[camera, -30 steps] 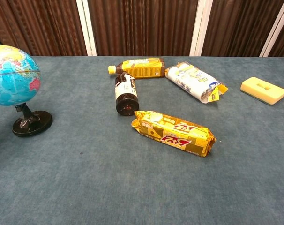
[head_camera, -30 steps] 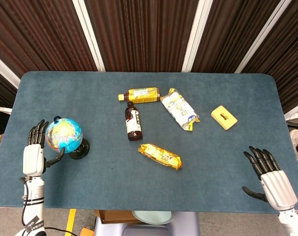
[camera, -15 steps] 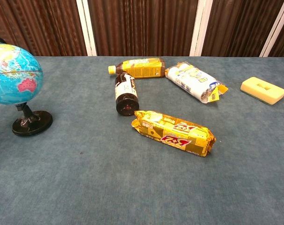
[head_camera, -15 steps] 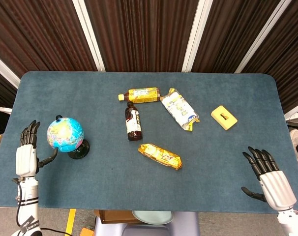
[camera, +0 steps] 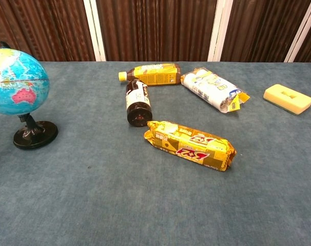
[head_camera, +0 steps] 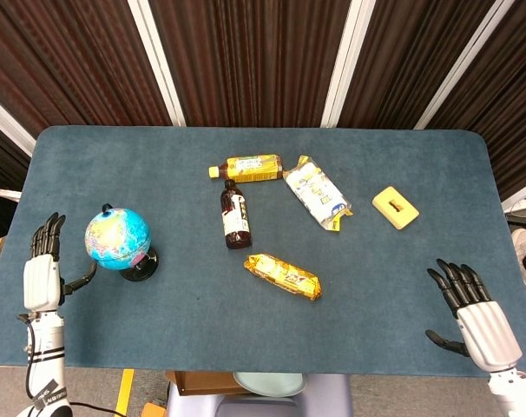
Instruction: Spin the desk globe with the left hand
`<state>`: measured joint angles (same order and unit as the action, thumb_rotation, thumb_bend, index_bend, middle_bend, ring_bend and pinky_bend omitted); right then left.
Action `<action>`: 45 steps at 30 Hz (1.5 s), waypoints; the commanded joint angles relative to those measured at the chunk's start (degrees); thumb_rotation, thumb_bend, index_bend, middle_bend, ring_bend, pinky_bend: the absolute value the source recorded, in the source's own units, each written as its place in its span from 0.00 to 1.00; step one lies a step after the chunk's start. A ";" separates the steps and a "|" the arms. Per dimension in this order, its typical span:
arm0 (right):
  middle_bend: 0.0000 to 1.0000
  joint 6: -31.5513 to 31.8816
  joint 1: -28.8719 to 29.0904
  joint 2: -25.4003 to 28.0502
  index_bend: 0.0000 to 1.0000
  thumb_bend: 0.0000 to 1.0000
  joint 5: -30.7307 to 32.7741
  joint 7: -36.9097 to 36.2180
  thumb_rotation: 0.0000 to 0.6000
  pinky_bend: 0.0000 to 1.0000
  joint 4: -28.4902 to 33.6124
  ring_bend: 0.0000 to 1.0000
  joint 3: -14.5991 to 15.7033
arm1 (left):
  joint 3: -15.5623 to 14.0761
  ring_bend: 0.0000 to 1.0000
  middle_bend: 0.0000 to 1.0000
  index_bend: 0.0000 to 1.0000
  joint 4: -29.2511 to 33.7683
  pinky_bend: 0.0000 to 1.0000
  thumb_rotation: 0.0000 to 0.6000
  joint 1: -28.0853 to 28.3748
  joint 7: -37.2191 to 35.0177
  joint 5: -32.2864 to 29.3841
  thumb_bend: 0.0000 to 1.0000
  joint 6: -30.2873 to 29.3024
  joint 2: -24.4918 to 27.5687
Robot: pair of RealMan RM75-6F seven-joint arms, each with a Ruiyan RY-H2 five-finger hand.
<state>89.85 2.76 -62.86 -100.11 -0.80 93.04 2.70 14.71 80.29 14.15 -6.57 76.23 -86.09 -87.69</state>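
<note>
A small blue desk globe (head_camera: 116,239) on a black round base (head_camera: 141,263) stands at the table's left side; the chest view shows the globe (camera: 17,81) upright at its left edge. My left hand (head_camera: 40,274) hovers to the left of the globe, fingers straight and apart, thumb reaching toward it without touching. My right hand (head_camera: 478,314) hovers open near the table's front right corner, holding nothing. Neither hand appears in the chest view.
In the middle of the blue table (head_camera: 193,321) lie a yellow bottle (head_camera: 246,168), a dark bottle (head_camera: 234,215), a white and yellow packet (head_camera: 315,192) and a yellow snack pack (head_camera: 282,275). A yellow block (head_camera: 395,208) sits at the right.
My left hand has drawn back leftward and away from the globe, which it touched a second ago. The globe's map has turned and the ball has shifted slightly. The right hand stays put.
</note>
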 commanded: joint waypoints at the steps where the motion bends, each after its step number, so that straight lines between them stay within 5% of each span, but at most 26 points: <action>1: 0.00 -0.01 0.00 -0.04 0.00 0.07 0.00 0.09 1.00 0.00 0.00 0.00 -0.01 | 0.23 0.00 0.00 0.00 -0.26 0.00 1.00 0.12 -0.26 -0.40 0.30 0.37 0.06; 27: 0.00 -0.77 0.14 -0.79 0.00 0.07 1.22 1.76 1.00 0.00 -0.07 0.00 -0.55 | 2.53 0.00 0.00 0.00 -4.26 0.00 1.00 1.73 -3.80 -3.99 0.32 4.42 0.51; 35: 0.00 -0.21 0.01 -0.40 0.00 0.07 0.56 0.90 1.00 0.00 -0.11 0.00 -0.30 | 2.76 0.00 0.00 0.00 -0.33 0.00 1.00 -0.47 -6.17 -0.16 0.34 -2.56 2.19; 45: 0.00 0.26 -0.06 0.06 0.00 0.07 -0.09 -0.21 1.00 0.00 -0.08 0.00 -0.04 | 1.23 0.00 0.00 0.00 5.06 0.00 1.00 1.88 -3.89 3.58 0.34 -1.68 0.72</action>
<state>90.11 2.70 -62.81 -100.20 -1.02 92.97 2.66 16.00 85.15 15.35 -11.05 79.62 -88.35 -86.31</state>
